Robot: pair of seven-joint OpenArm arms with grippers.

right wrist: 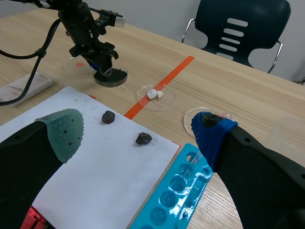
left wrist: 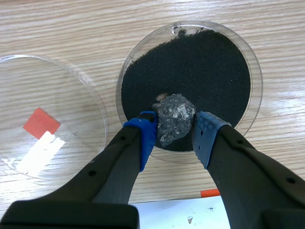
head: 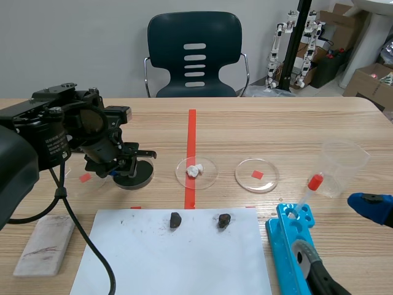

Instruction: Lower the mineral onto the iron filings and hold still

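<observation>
End effector [left wrist: 175,134] clamping mineral [left wrist: 175,117], maybe touching filings [left wrist: 200,67]

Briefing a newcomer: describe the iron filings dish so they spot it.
Find the red tape line on the wooden table. Left of it, under the left gripper holding a grey rock, sits a clear round dish. It alone holds black powder; one neighbour holds white lumps, another nothing.
</observation>
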